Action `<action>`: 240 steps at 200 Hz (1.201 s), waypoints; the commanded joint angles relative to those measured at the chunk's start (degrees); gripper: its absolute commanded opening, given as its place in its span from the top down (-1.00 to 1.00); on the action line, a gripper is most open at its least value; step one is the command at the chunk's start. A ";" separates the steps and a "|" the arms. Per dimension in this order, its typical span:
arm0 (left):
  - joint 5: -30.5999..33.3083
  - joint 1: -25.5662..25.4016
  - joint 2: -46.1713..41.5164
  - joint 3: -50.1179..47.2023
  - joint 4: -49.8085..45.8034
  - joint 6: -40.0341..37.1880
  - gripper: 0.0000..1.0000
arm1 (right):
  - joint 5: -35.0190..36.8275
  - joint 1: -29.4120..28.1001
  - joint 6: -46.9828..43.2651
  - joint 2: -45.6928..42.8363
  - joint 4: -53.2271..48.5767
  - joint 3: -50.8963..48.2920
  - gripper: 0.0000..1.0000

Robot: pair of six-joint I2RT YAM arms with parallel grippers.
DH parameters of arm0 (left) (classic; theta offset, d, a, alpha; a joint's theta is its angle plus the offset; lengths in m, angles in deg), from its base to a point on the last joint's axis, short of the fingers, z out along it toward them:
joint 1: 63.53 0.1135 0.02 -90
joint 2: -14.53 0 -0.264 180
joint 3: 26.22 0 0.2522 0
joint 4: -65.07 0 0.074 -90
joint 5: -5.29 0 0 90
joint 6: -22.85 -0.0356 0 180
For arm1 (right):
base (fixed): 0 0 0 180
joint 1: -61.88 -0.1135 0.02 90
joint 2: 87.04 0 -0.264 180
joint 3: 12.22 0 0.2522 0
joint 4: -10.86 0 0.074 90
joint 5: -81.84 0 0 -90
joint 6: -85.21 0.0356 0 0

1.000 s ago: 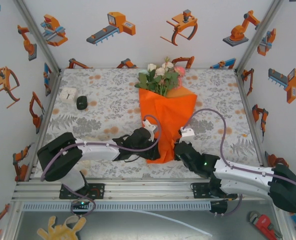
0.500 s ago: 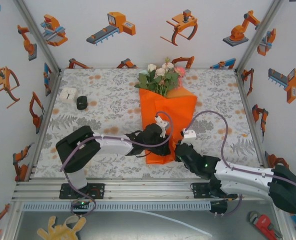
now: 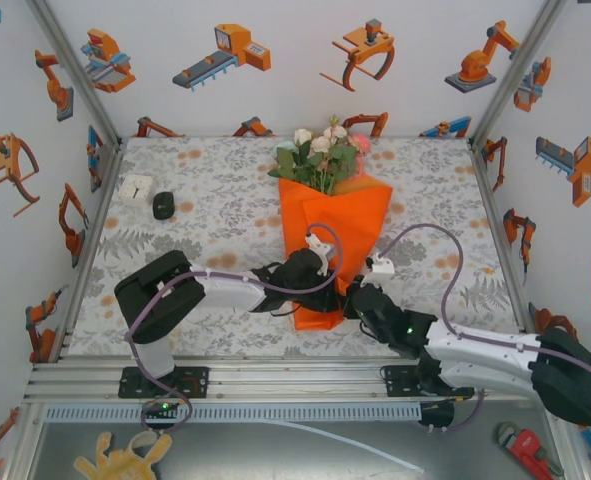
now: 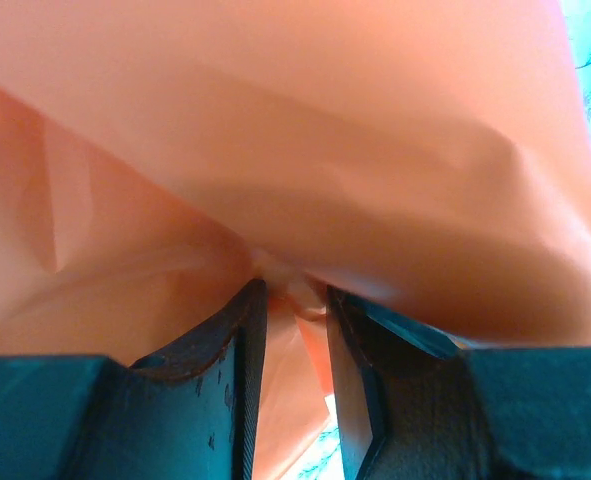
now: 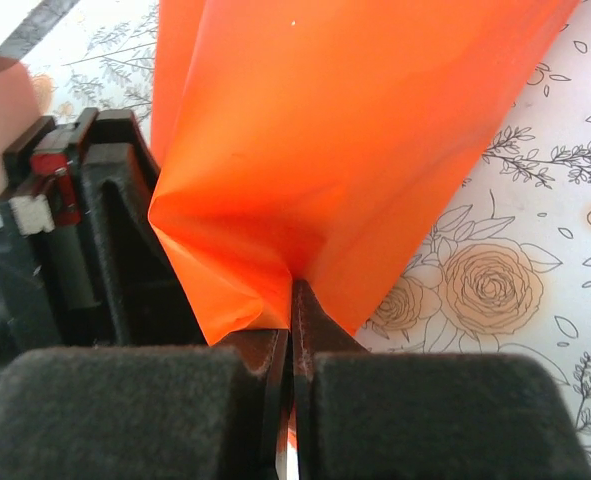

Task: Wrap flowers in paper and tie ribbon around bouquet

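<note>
Bouquet [image 3: 327,200] lies mid-table on the floral tablecloth [image 3: 205,235], blooms toward the far wall, pointed end toward the arm bases. Flowers [image 3: 320,152], white and pink with green leaf, stick out of the wide mouth of the orange paper [image 3: 355,215], close to the far edge of the cloth. Stems hidden inside the cone.

Left gripper [image 4: 290,300]: at the cone's narrow lower part, reaching in from the left. Fingers [image 4: 243,390] stand a little apart with a gathered fold of paper squeezed between them; creases run out from the tips. Paper drapes close over the fingers and screens the table behind.

Right gripper [image 5: 293,300]: low on the cone's right edge. Fingers pressed together to a thin slit, the paper's bottom fold nipped in that slit. On the cone's other side, the left gripper's black housing, with a red part and a white part, sits against the paper.

Around: seen from above, the left arm's wrist and its purple-grey cable [image 3: 323,228] lie over the cone's lower left and cover it. Right arm's cable [image 3: 420,228] loops over bare cloth to the right. Small white square block [image 3: 135,188] and small black object [image 3: 164,205] sit side by side near the far left corner, well apart from the bouquet. Red wrench [image 3: 520,448] lies below the table rail, near right.
</note>
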 commanded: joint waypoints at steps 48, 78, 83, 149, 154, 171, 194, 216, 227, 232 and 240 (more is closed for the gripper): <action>-3.97 -0.08 -1.90 -4.31 7.54 -0.39 0.24 | -7.27 -0.41 3.18 10.03 12.84 0.23 0.82; -5.06 -0.06 -6.96 -5.06 8.86 -1.75 0.14 | -6.84 0.04 3.54 9.74 12.84 -0.79 0.80; -4.75 -0.09 -8.35 -5.22 8.44 -1.94 0.12 | -6.82 0.17 3.46 9.61 12.78 -0.84 0.80; 7.74 -0.32 -24.48 -6.62 -14.18 -6.35 0.17 | -6.79 0.57 2.60 7.61 9.45 0.23 0.78; 9.22 -0.33 -25.02 -7.08 -16.01 -6.12 0.20 | -7.17 0.65 2.08 7.63 9.14 0.61 0.79; 11.99 -0.32 -25.43 -10.18 -16.50 -4.43 0.28 | -9.00 0.62 0.52 7.79 7.31 2.35 0.77; 9.27 -0.21 -22.63 -12.08 -13.54 -2.12 0.50 | -10.29 0.66 -0.43 8.38 5.40 4.11 0.77; 4.11 -0.77 -18.83 -12.46 -9.66 -0.06 0.51 | -10.72 0.60 -0.58 8.29 5.29 4.87 0.71; 3.48 -1.02 -17.26 -12.93 -8.77 1.20 0.51 | -11.61 0.63 -1.03 8.12 5.30 5.38 0.62; 3.32 -1.05 -16.78 -13.35 -8.20 1.68 0.51 | -12.60 0.63 -1.39 8.11 5.47 5.59 0.57; 3.43 -1.04 -16.13 -14.04 -7.19 2.30 0.51 | -14.16 0.59 -2.03 8.11 5.80 5.90 0.50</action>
